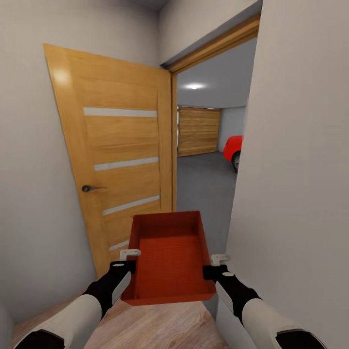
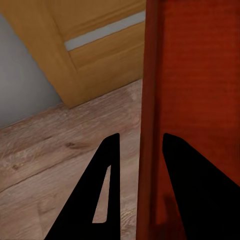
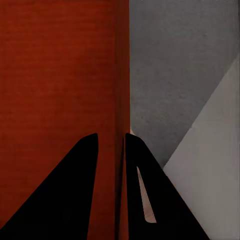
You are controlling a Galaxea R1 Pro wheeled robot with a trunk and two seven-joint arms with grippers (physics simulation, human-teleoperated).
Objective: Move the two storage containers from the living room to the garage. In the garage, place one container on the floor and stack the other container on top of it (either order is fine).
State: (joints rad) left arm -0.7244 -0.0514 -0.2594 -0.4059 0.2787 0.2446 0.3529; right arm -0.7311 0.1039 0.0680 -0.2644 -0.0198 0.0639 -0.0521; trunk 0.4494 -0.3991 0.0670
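Both end effectors — left (image 1: 127,264), right (image 1: 215,266) — clamped on ribbed red-orange rectangular storage container (image 1: 169,257) walls.

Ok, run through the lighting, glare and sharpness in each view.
Head view: a soft glare spot on the open wooden door, a bright ceiling light in the garage, straight edges bowed by the wide lens. Left wrist view: the container wall is soft and close, the fingers plain black silhouettes. Right wrist view: equally soft, with flat, even light.
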